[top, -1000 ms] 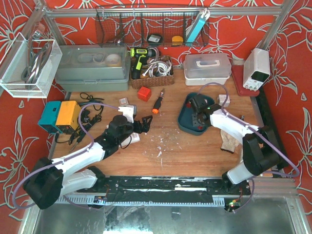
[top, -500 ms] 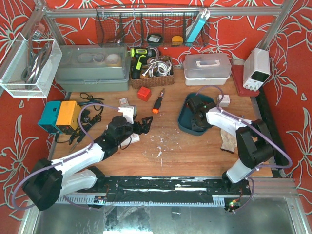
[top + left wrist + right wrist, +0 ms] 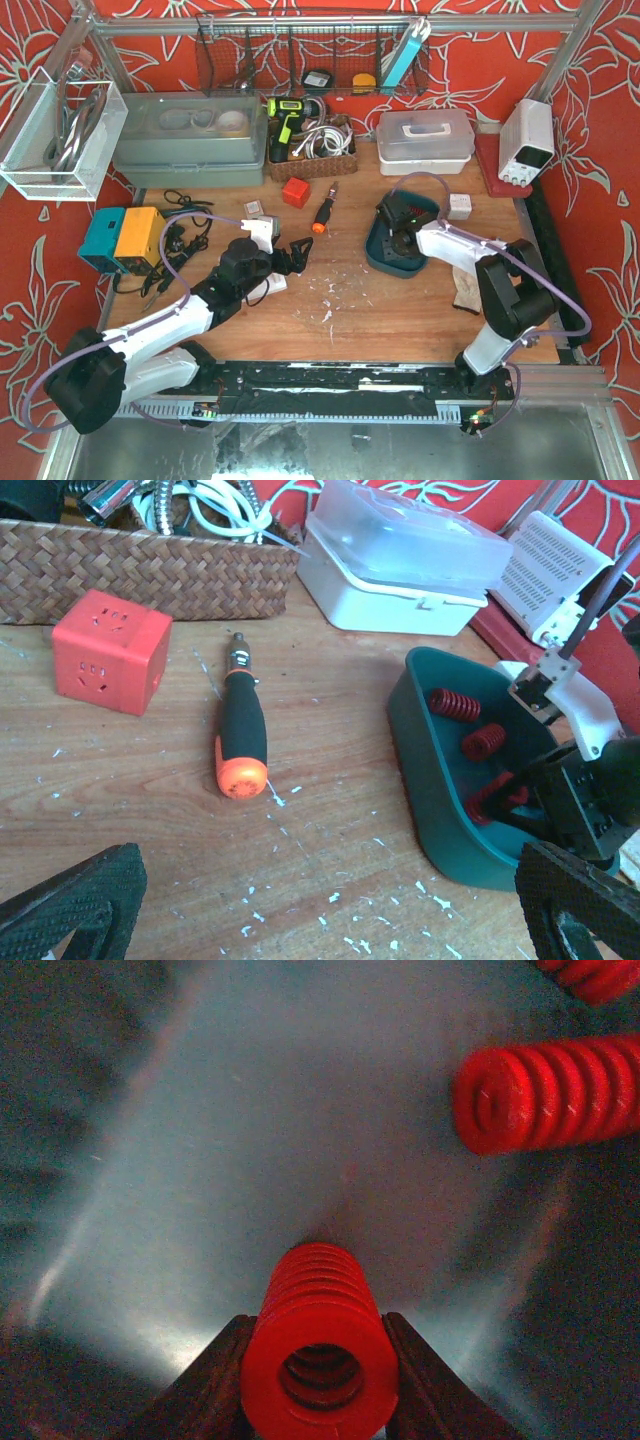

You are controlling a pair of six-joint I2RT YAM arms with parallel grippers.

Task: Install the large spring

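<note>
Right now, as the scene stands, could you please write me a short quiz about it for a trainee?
1. True or false: the right jaws are shut on a red spring inside the teal tray.
2. How many red springs are in the tray in all? A: two. B: three. C: five.
3. Fill the gap: the screwdriver lies on the table between the tray and the red ____.
Key: 1 true; 2 B; 3 cube.

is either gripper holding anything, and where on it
The right gripper is shut on a red spring inside the teal tray, its fingers pressing the coil's two sides near one end. The left gripper is open and holds nothing.
</note>
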